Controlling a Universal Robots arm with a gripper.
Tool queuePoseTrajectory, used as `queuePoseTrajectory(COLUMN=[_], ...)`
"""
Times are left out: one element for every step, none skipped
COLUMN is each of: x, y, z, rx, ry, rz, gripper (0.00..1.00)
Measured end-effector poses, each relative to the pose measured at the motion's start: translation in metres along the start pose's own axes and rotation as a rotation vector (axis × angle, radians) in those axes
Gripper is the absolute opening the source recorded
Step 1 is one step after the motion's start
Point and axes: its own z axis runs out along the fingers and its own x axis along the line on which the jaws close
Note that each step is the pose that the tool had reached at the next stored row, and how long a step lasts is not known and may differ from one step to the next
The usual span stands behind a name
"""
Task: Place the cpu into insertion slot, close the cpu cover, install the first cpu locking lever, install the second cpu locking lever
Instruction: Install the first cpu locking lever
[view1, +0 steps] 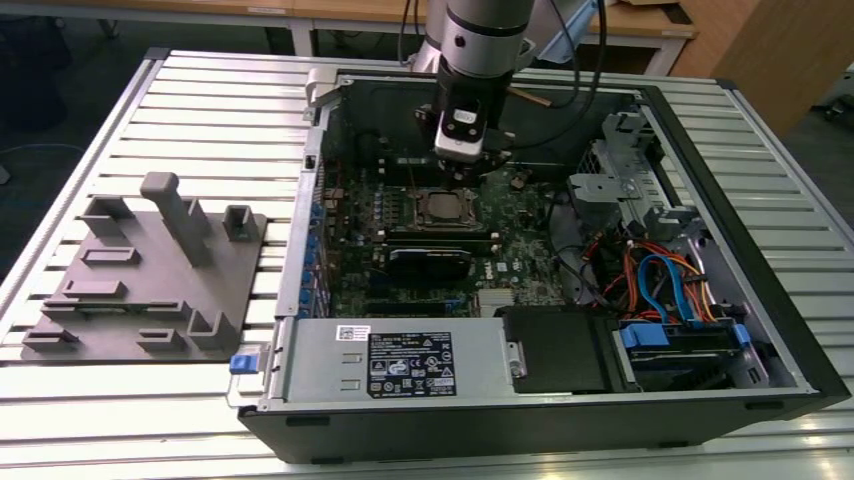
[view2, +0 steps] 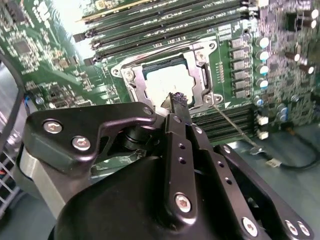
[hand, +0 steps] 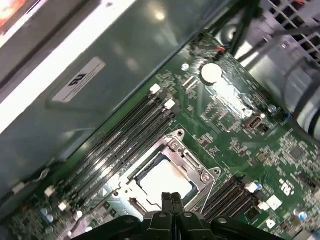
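My pincer (view2: 178, 100) has its fingers pressed together, clamped on nothing I can see; it hangs just over one edge of the cpu (view2: 165, 80); the cpu lies flat in the slot (view1: 461, 215), cover (view2: 205, 75) down around it; a thin lever (view2: 232, 125) slants away beside them.

Metal, board and gripper finishes

The cpu (view2: 162, 82) has a dull, pale silver-grey metal top; the cpu cover (view2: 132, 87) is brighter, shiny metal; the circuit board (view2: 45, 65) is glossy green; the gripper (view2: 178, 100) is matt black with bright screw heads; the table (view1: 200, 100) is ribbed, satin-grey metal; the grey fixture plate (view1: 147, 290) looks matt.
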Motion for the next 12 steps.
queuePoseTrajectory(x=[0.0000,0.0000,0.0000,0.0000,0.0000,0.0000,0.0000,0.0000,0.0000,0.0000,0.0000,0.0000], y=[0.0000,0.0000,0.0000,0.0000,0.0000,0.0000,0.0000,0.0000,0.0000,0.0000,0.0000,0.0000], z=[0.0000,0.0000,0.0000,0.0001,0.0001,0.0001,0.0000,0.0000,0.0000,0.0000,0.0001,0.0000], rx=[0.0005,0.0011,0.0015,0.0021,0.0025,0.0030,0.0034,0.0034,0.0035,0.0035,0.0035,0.0036], ry=[-0.0001,-0.0003,-0.0005,-0.0007,-0.0008,-0.0010,-0.0011,-0.0011,-0.0011,-0.0011,-0.0011,-0.0011], rz=[-0.017,-0.037,-0.056,-0.073,-0.091,-0.107,-0.116,-0.119,-0.120,-0.121,-0.122,-0.123], gripper=[0.10,0.10,0.10,0.10,0.10,0.10,0.10,0.10,0.10,0.10,0.10,0.10])
